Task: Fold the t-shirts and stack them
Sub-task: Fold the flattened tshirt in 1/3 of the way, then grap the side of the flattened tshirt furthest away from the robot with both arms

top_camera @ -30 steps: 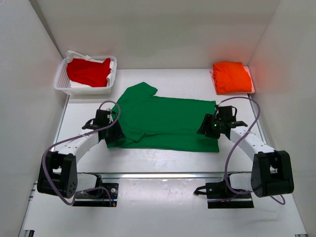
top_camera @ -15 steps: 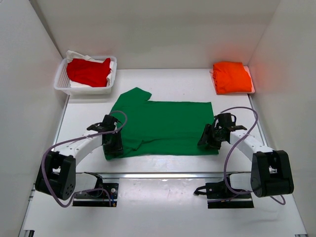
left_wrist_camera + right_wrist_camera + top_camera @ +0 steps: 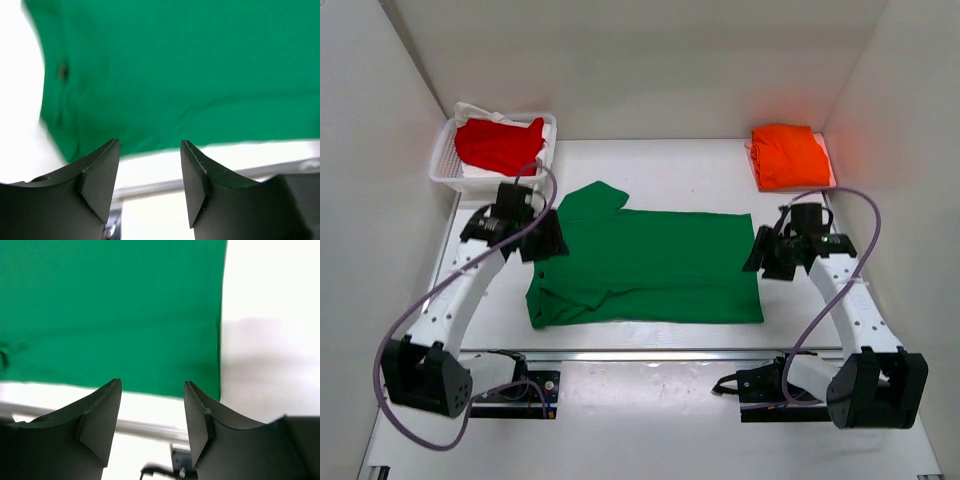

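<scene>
The green t-shirt (image 3: pixel 645 265) lies flat on the table, folded lengthwise, one sleeve sticking out at the far left. It fills much of the left wrist view (image 3: pixel 175 70) and the right wrist view (image 3: pixel 110 310). My left gripper (image 3: pixel 542 246) is open and empty, raised over the shirt's left end. My right gripper (image 3: pixel 760 262) is open and empty, raised beside the shirt's right edge. The red t-shirt (image 3: pixel 500 145) lies crumpled in the white basket (image 3: pixel 445 165). The orange t-shirt (image 3: pixel 788 155) lies folded at the far right.
White walls close in the table on the left, right and back. A metal rail (image 3: pixel 650 355) runs along the near edge by the arm bases. The basket stands in the far left corner.
Both grippers lifted back away from the green shirt, the left toward the far left, the right toward the right. The shirt now lies flat, folded.
</scene>
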`<move>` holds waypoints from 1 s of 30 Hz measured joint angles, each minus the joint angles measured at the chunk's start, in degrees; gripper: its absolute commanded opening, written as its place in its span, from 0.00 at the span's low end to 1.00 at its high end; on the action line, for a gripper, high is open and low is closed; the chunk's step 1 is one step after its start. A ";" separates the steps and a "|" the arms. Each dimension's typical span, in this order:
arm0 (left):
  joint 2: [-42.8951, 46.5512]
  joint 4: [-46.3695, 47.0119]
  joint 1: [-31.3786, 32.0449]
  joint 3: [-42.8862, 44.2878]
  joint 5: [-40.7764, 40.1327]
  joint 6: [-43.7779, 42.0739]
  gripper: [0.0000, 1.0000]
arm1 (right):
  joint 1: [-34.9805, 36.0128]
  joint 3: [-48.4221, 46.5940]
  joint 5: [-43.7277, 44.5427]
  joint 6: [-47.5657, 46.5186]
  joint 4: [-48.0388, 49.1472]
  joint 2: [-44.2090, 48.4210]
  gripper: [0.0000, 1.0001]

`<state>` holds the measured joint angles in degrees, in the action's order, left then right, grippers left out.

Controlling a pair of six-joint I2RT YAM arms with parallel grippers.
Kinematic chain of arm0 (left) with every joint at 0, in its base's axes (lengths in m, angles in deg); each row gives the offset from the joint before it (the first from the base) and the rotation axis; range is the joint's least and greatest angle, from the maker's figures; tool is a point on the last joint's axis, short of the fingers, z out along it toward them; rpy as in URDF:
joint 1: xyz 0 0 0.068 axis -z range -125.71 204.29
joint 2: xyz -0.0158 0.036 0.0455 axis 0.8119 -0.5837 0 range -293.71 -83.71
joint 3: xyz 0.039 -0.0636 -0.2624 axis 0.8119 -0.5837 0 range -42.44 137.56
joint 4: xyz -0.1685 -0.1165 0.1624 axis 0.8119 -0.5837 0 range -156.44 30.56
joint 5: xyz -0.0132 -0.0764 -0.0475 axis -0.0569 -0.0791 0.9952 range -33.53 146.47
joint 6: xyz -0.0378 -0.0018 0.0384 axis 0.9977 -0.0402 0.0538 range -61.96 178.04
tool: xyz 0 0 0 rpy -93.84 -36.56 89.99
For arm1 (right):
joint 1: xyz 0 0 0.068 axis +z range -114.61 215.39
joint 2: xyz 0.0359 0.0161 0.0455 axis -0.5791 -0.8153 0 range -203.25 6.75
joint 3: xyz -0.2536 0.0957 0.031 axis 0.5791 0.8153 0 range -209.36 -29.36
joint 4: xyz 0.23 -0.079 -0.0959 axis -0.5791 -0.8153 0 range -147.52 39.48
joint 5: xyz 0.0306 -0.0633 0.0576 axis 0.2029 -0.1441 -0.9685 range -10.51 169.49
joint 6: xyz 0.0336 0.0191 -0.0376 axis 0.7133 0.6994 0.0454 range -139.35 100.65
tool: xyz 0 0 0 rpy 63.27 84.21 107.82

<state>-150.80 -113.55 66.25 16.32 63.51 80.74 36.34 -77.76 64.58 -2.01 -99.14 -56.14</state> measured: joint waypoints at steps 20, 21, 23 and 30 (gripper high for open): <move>-62.62 20.13 -2.14 46.71 -0.57 2.36 0.72 | -3.78 -14.36 3.76 1.11 25.18 -28.98 0.47; -64.00 20.41 -2.32 48.59 -1.25 2.43 0.73 | -3.98 -14.47 3.78 1.09 25.88 -29.57 0.47; -65.61 21.11 -2.49 51.82 -2.86 2.40 0.74 | -4.26 -14.73 3.82 1.07 26.80 -30.80 0.46; -69.18 21.09 -2.86 60.83 -5.09 3.48 0.79 | -4.52 -17.03 3.91 0.90 28.06 -34.84 0.47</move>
<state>-219.98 -92.46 63.39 77.15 58.42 84.22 31.81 -94.79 68.49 -1.11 -71.08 -90.98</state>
